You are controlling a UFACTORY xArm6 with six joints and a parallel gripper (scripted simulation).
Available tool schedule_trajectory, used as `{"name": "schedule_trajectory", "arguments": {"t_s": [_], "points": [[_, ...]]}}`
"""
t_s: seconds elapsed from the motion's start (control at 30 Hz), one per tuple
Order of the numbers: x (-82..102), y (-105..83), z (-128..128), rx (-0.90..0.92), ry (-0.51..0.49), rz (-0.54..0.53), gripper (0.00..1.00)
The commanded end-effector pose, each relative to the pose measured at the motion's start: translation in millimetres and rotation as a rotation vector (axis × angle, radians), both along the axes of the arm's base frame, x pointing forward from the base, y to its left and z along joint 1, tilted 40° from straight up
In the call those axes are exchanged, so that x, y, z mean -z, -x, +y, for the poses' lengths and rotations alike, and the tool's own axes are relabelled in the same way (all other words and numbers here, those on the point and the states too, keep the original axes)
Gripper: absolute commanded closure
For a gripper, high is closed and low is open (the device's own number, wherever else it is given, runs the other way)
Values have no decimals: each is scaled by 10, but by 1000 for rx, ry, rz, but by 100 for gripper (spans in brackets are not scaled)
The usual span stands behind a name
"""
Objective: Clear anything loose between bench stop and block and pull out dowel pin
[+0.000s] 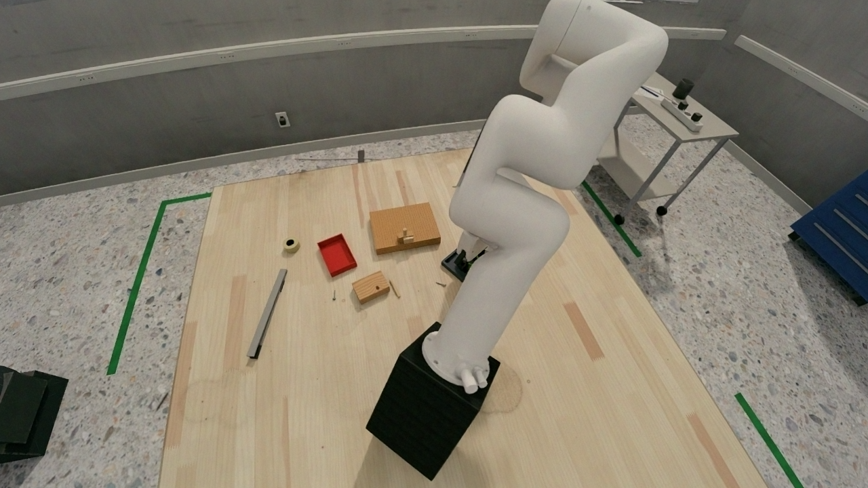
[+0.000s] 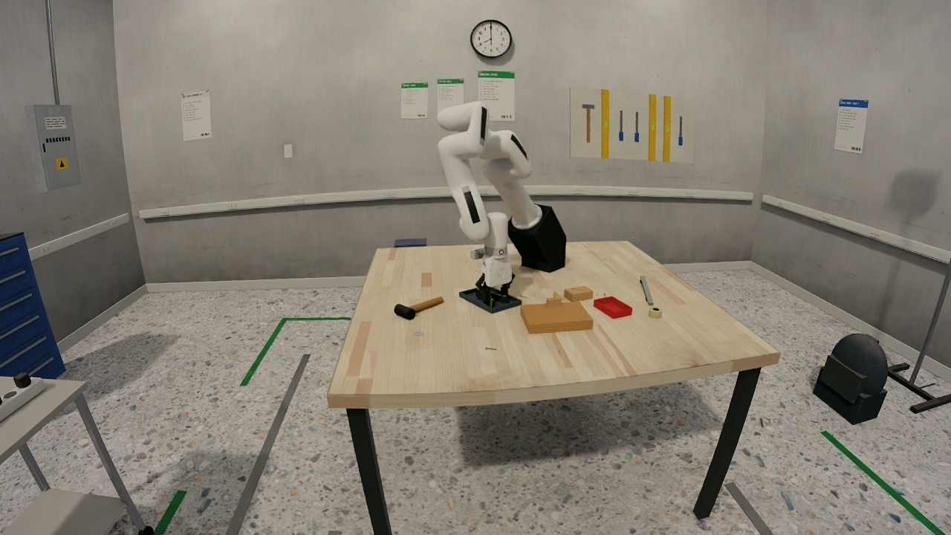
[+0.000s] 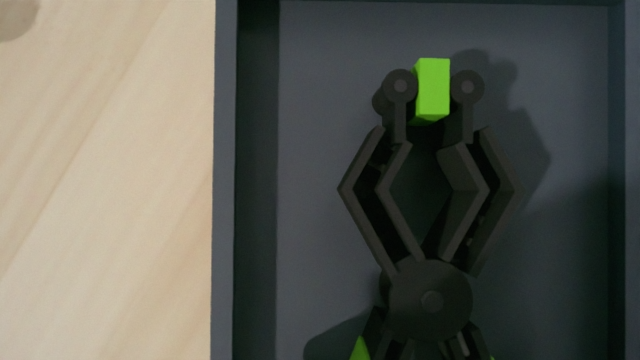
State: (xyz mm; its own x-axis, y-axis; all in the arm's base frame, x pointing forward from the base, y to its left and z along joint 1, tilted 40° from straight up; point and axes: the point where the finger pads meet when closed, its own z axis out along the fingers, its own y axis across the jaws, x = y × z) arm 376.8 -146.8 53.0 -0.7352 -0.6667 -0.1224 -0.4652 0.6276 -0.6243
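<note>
The black spring clamp (image 3: 430, 200) with green grips lies in a dark tray (image 3: 425, 175), its jaws closed on a small green piece (image 3: 431, 90). My gripper (image 2: 495, 289) is low over this tray (image 2: 495, 302), open and empty; its fingers do not show in the wrist view. In the top view the arm hides most of the gripper and tray (image 1: 454, 265). The bench board (image 1: 405, 226) lies to the left of the tray. The small wooden block (image 1: 403, 236) sits on it with the dowel pin (image 1: 403, 231) standing upright in it. The stop is too small to make out.
A red tray (image 1: 336, 254), a loose wooden block with a hole (image 1: 370, 286), a tape roll (image 1: 291, 244) and a grey metal bar (image 1: 266, 312) lie left of the board. A hammer (image 2: 417, 306) lies beyond the dark tray. The black robot base (image 1: 430, 407) stands near the table edge.
</note>
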Motion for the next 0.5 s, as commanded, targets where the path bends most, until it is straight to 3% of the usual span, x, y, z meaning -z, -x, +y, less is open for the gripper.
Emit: {"name": "schedule_trajectory", "arguments": {"t_s": [0.0, 0.47], "points": [[26, -23, -15, -1, 0, -2, 23], [37, -30, -20, -1, 0, -2, 23]]}}
